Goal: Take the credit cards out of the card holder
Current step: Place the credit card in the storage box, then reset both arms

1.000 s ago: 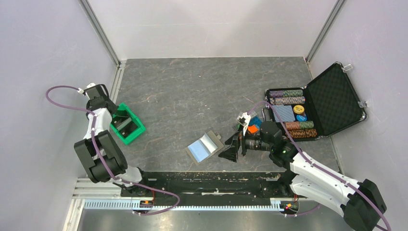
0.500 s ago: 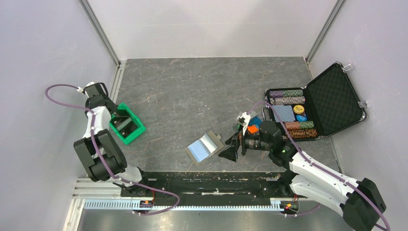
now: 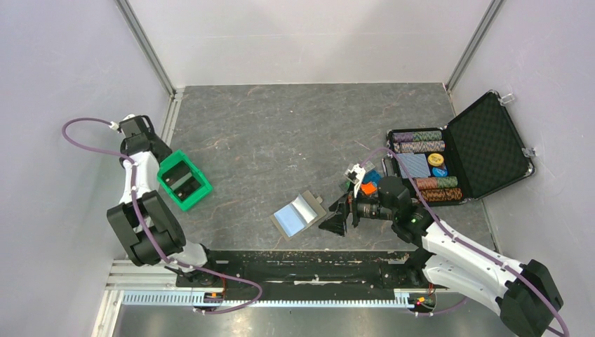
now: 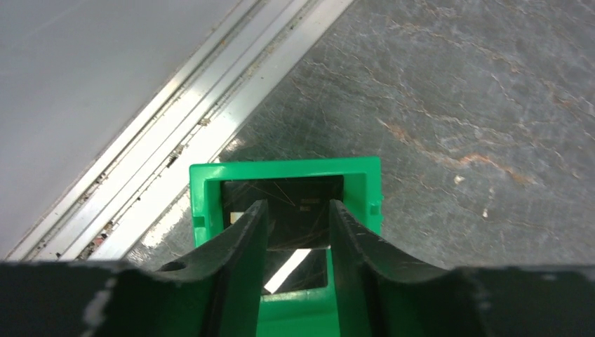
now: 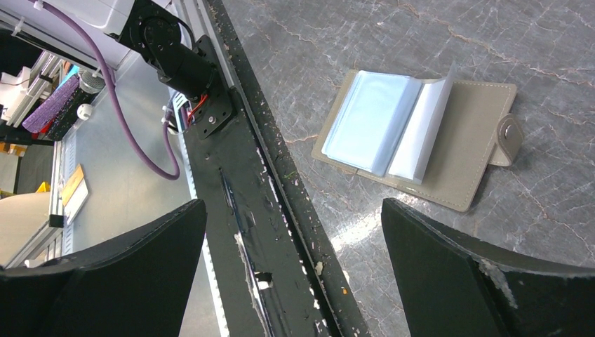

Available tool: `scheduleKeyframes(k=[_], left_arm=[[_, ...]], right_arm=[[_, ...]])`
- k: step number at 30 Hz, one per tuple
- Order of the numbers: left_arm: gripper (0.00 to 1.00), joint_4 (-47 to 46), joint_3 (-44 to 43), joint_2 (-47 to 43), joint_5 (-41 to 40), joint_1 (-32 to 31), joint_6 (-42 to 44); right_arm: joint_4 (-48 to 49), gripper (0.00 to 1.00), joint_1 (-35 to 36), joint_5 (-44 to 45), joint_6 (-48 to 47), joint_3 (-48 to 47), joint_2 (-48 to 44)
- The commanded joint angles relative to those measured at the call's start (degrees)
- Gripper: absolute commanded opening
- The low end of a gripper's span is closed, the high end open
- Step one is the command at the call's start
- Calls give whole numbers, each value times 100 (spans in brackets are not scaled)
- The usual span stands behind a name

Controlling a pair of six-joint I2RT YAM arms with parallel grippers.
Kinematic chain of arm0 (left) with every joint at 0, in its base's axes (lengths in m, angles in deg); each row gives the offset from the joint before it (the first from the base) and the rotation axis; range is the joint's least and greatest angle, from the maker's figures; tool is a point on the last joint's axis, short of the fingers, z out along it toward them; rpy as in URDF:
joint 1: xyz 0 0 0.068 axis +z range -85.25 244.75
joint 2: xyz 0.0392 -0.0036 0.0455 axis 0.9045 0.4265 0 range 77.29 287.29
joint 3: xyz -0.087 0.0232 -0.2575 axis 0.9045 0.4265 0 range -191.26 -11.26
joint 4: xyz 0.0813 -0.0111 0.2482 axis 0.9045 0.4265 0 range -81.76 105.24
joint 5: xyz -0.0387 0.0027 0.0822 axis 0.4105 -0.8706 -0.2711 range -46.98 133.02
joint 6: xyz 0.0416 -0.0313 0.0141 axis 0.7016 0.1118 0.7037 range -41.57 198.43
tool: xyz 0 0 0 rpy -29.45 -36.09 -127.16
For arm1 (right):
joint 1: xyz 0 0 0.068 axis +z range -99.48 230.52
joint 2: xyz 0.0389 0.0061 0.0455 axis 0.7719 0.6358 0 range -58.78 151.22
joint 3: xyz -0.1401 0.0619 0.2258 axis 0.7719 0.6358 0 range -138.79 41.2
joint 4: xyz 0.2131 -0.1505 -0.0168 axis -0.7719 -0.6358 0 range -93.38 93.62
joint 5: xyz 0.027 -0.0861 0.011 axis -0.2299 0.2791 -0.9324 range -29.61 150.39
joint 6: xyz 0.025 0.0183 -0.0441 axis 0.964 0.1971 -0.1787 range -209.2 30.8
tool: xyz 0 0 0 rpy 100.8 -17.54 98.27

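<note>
We're watching the left gripper (image 4: pixel 298 217) hovering over the green bin (image 4: pixel 281 170), jaws apart and gripping nothing, with dark credit cards (image 4: pixel 281 191) lying inside. Further right, the card holder (image 3: pixel 299 215) is lying open on the table, the right gripper (image 3: pixel 335 220) gaping wide just beside it.

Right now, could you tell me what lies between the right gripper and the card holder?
Nothing; only bare grey table separates the open right gripper from the card holder, as the right wrist view shows.
</note>
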Motion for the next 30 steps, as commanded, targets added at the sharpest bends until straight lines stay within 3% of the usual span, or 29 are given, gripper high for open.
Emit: scheduleKeyframes(k=[1,7,9,19,26,30], left_arm=[[48,425,-293,-418,530,15,-313],[78,802,-58,-1017,1655,-79,-490],[100,869,19,-1237,2004,-158,-466],[100,1200,395,-2523,2713,-1849,-302],[100,527,1191,-3890,3065,-2829,-830],[100,412,1493,-4319,3509,-3059,-1032]], right_arm=[[-42,98,-21,285,-6,-235,32],[-285,98,-22,542,-76,-389,200],[-417,98,-22,618,-188,-458,232],[-1718,98,-21,2641,-1012,-1139,251],[-1802,98,-21,3214,-992,-1348,48],[-1884,98,-25,3908,-873,-1415,-141]])
